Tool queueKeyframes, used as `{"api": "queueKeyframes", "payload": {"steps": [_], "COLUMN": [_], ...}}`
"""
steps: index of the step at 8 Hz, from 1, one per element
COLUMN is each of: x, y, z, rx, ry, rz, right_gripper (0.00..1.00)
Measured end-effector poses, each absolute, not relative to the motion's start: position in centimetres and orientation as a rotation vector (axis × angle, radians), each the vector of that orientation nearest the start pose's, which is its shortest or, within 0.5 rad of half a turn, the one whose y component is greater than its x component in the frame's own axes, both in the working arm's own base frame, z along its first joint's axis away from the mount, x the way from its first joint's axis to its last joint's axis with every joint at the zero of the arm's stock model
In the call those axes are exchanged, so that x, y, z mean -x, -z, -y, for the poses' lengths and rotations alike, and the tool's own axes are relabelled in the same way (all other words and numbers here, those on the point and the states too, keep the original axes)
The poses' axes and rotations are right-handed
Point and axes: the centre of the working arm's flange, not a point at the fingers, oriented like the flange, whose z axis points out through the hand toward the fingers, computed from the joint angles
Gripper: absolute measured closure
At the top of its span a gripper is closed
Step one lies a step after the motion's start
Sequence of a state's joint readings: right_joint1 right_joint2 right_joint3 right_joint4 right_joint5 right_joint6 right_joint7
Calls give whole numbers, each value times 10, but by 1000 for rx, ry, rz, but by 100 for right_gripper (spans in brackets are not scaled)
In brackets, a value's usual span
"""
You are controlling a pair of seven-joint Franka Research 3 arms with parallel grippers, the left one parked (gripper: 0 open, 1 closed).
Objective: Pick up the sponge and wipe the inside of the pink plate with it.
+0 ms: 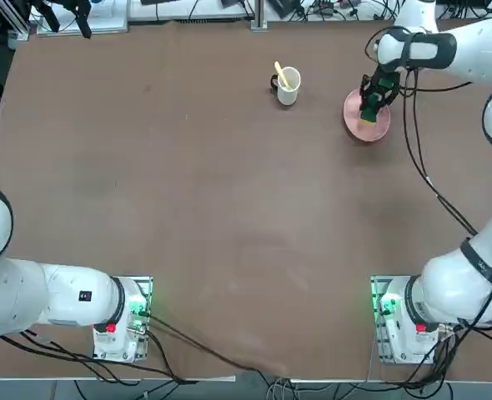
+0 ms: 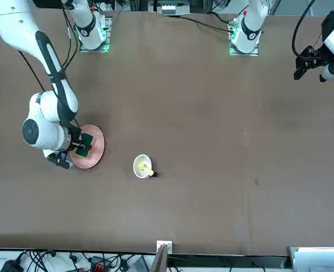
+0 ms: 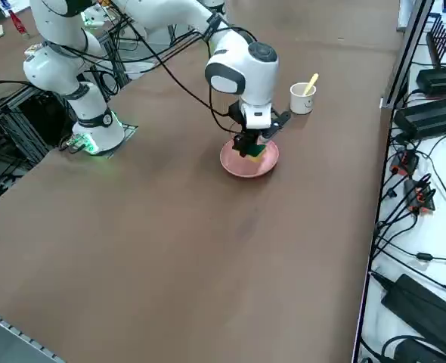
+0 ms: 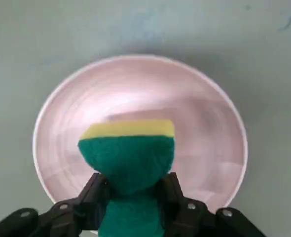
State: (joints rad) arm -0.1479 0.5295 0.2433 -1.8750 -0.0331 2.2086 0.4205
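The pink plate (image 1: 376, 129) (image 2: 95, 154) (image 3: 238, 164) (image 4: 195, 123) rests on the brown table at the far right. Over its inside, my right gripper (image 1: 371, 108) (image 2: 82, 146) (image 3: 251, 147) (image 4: 131, 197) is shut on the sponge (image 1: 369, 108) (image 2: 85, 144) (image 3: 254, 151) (image 4: 127, 158). Its dark green face and yellow body show in the wrist view, squeezed between the two black fingers (image 4: 93, 195). The sponge sits low over the plate; whether it touches the surface I cannot tell.
A white cup (image 1: 288, 87) (image 2: 142, 166) (image 3: 302, 98) with a yellow utensil stands to the left of the plate. Black cables (image 1: 421, 158) hang from the right arm beside the plate.
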Motion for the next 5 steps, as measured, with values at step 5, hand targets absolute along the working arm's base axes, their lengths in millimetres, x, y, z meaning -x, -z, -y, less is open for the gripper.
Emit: {"api": "queueKeyframes", "payload": {"steps": [5], "x": [-600], "y": [-206], "z": [-61], "rx": [3052], "ry": [-363], "rz": [-507], "right_gripper": [47]}}
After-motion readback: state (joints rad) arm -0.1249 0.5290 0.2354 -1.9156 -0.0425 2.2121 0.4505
